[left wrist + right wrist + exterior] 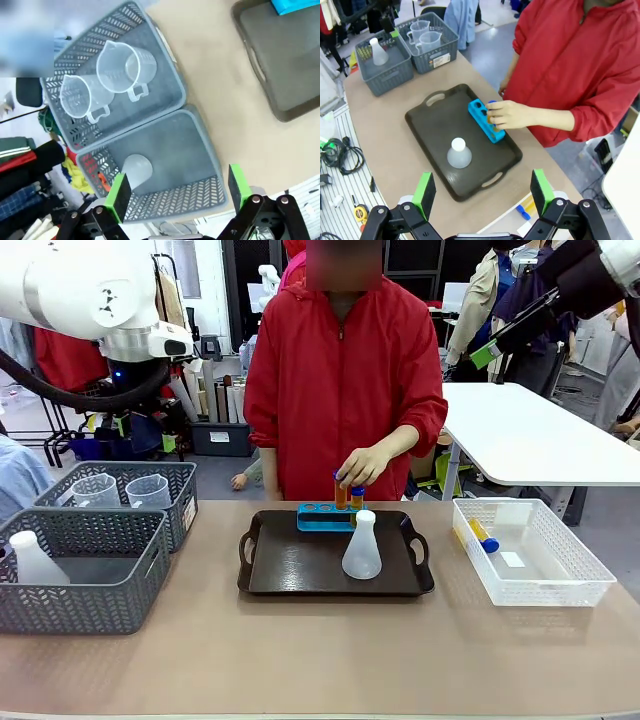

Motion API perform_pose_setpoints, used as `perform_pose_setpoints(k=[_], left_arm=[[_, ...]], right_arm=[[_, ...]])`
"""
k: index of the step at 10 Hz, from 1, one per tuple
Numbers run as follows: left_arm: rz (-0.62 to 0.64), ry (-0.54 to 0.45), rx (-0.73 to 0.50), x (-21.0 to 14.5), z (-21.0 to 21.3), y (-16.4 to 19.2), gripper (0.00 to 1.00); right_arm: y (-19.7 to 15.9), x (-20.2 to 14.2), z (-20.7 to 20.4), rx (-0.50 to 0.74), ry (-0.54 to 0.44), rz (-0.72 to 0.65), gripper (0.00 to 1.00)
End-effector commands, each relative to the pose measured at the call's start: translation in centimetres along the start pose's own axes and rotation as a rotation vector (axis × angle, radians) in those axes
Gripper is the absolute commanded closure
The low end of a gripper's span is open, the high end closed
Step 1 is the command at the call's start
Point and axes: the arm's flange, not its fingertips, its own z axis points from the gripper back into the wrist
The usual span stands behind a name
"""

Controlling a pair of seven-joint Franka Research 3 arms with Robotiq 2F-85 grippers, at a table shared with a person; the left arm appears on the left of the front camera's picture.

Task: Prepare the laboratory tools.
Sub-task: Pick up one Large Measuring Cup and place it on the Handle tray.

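Left pincer (179, 192): spread wide, empty; flask (136, 171) ahead between its fingers, likely its next grab
Right pincer (483, 191): spread, empty; hand (512, 114) far ahead puts tube (341, 494) in rack (479, 111)

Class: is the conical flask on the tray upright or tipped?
Upright: the conical flask stands on its wide base, neck up.

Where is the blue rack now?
Front view: the blue rack sits at the far edge of the dark tray, behind the flask, under the person's hand.
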Motion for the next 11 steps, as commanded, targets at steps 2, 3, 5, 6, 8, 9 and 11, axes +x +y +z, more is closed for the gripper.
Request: perform_pose_setpoints(k=[2, 3, 5, 6, 8, 9, 11], left_arm=[[-0.011, 0.008, 0.004, 0.2, 0.1, -0.2, 0.00], [-0.011, 0.008, 0.004, 0.2, 0.1, -0.2, 0.00], [0.013, 0.043, 0.013, -0.1, -1.3, 1.8, 0.00], [0.130, 0.086, -0.003, -0.5, -3.7, 4.2, 0.00], [0.263, 0.100, -0.004, -1.5, -6.9, 7.9, 0.00], [0.323, 0.107, -0.013, -1.6, -8.6, 9.4, 0.00], [0.465, 0.136, -0.020, -2.2, -12.9, 13.2, 0.00]], right_arm=[[0.0, 0.0, 0.1, 0.008, -0.009, 0.000, 0.00], [0.0, 0.0, 0.1, 0.008, -0.009, 0.000, 0.00], [0.0, 0.0, 0.1, 0.008, -0.009, 0.000, 0.00], [0.0, 0.0, 0.1, 0.008, -0.009, 0.000, 0.00], [0.0, 0.0, 0.1, 0.008, -0.009, 0.000, 0.00], [0.0, 0.0, 0.1, 0.008, -0.009, 0.000, 0.00], [0.0, 0.0, 0.1, 0.008, -0.009, 0.000, 0.00]])
